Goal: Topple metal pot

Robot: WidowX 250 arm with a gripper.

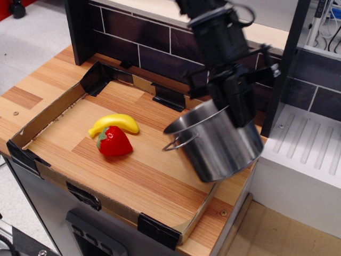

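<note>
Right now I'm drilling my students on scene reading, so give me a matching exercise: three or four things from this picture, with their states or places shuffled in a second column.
Things:
1. metal pot
2. banana
3. strawberry
4. gripper

States or places:
A. red, lying in front of the yellow fruit
B. tilted, mouth turned to the left
C. black, at the pot's rim
D. yellow, lying on the wooden board

Pairs: 1-B, 2-D, 3-A, 4-C

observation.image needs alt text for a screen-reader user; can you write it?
A black gripper holds a shiny metal pot by its rim, tilted with its mouth facing left, above a wooden tray. A toy banana and strawberry lie left of it.
</note>
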